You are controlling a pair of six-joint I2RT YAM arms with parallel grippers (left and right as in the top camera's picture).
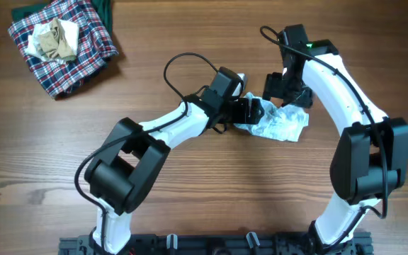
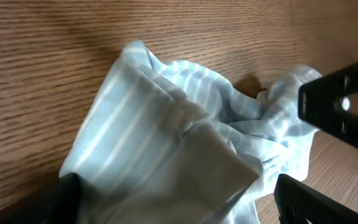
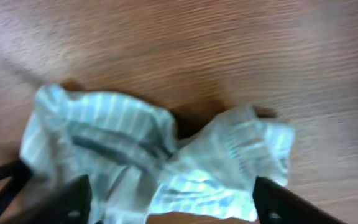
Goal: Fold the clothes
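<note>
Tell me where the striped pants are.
Overhead view: the striped pants lie crumpled right of centre, next to the left gripper and the right gripper.

The left arm (image 1: 165,127) and right arm (image 1: 346,88) are wearing white shells between bulky black joint housings (image 1: 122,170); thin black cables (image 1: 178,60) are looping along them, a green light (image 1: 310,47) is glowing on the right wrist, and the left pincer (image 1: 259,110) and right pincer (image 1: 283,88) are showing black

The pants (image 1: 285,125) are pale blue-white striped; the plaid cloth (image 1: 94,39) is red, navy and white.
</note>
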